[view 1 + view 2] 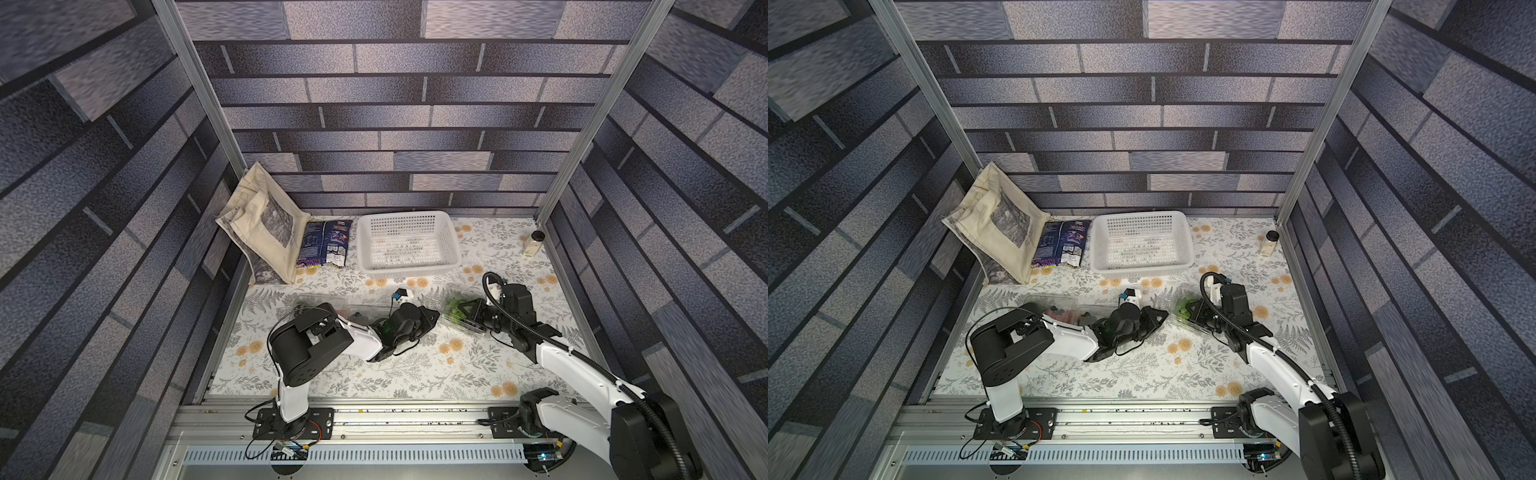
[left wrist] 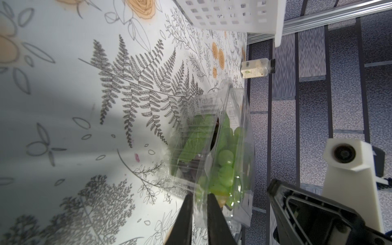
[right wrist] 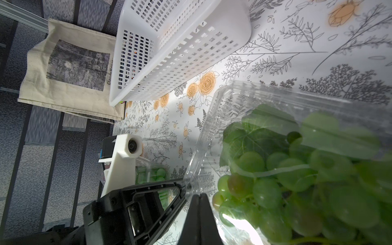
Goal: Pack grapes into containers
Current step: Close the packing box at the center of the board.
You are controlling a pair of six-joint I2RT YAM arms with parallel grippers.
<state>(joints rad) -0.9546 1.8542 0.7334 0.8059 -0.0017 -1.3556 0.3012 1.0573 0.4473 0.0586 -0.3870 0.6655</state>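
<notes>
From my seat, my left gripper (image 2: 199,198) is pinched narrow on the clear lip of the green-grape punnet (image 3: 233,95). My right gripper (image 3: 198,196) sits fully closed at that same edge; whether it traps plastic I cannot tell. The green grapes (image 3: 265,191) lie inside it, mid-way across the floral tabletop (image 1: 415,365). Another punnet (image 1: 1059,311), holding dark and red grapes, sits past my left arm, with the white basket (image 1: 409,272) farther back.

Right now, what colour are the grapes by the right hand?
Green; the grapes in the container show best in the right wrist view.
</notes>
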